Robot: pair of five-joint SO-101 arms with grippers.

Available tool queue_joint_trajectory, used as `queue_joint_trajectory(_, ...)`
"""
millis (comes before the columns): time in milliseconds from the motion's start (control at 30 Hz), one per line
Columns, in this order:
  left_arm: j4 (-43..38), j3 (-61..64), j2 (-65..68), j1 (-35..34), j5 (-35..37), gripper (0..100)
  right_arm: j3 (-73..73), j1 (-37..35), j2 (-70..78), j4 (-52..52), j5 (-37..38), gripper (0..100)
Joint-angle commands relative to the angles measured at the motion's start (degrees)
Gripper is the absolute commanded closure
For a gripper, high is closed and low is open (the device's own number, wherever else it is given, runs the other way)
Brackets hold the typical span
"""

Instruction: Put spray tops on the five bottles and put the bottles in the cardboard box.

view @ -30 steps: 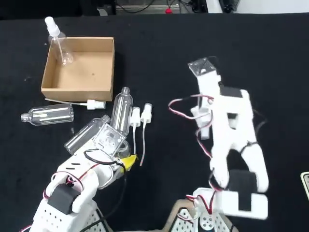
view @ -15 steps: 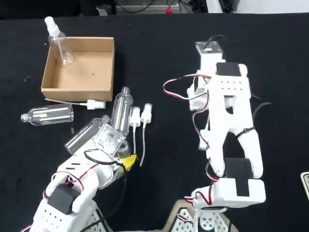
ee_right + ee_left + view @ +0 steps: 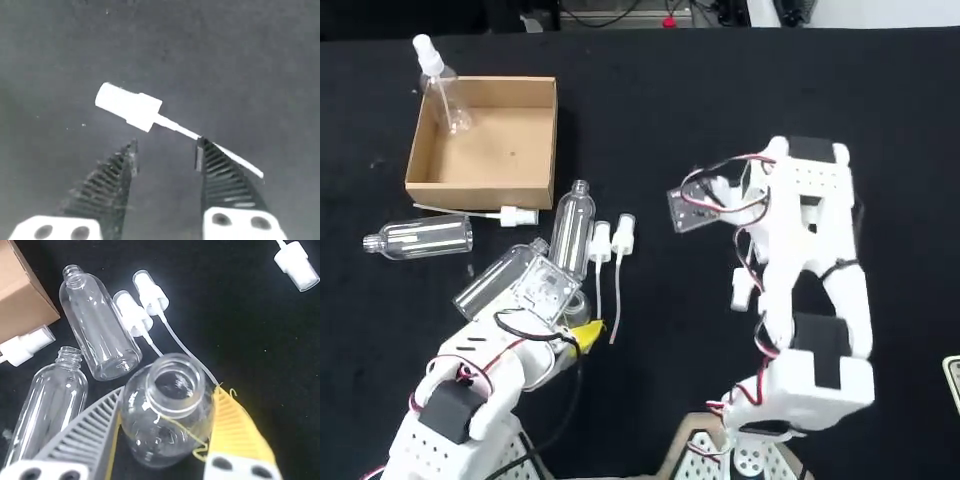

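Observation:
My left gripper is shut on a clear open-necked bottle, held near the table's front left. Beside it lie two more clear bottles and two spray tops with long tubes. My right gripper is open and hangs over the black table, with a loose spray top just past its fingertips. That top's tube runs by one fingertip. The cardboard box at the back left holds one capped bottle leaning in its far corner.
Another bottle lies left of the box front, and a spray top with its tube lies along the box's front wall. The right arm stands right of centre. Black cloth covers the table.
The right arm has turned its gripper almost on the spot over the loose spray top. The left arm and its bottle have not moved.

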Motion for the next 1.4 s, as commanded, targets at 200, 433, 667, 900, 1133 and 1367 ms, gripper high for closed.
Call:
queue_joint_trajectory(200,0.18,-1.10,-0.35,-0.66,0.62,78,4.35,1.76,0.57,-9.32,9.85,82.1)
queue_joint_trajectory(433,0.18,-1.01,-0.35,-0.66,0.62,78,13.05,2.02,0.75,-19.60,10.02,82.2)
queue_joint_trajectory(667,-0.09,-0.92,-0.35,-0.66,0.62,78,20.70,2.11,-2.07,-25.41,9.67,82.2)
queue_joint_trajectory(900,0.09,-1.01,-0.35,-0.66,0.62,78,21.49,3.87,-10.33,-25.14,9.93,82.2)
queue_joint_trajectory(1133,0.18,-1.01,-0.35,-0.66,0.62,78,20.97,2.29,-17.80,-15.21,9.93,82.1)
queue_joint_trajectory(1367,0.18,-1.01,-0.35,-0.66,0.62,78,21.32,3.60,-17.80,-13.89,10.11,79.4)
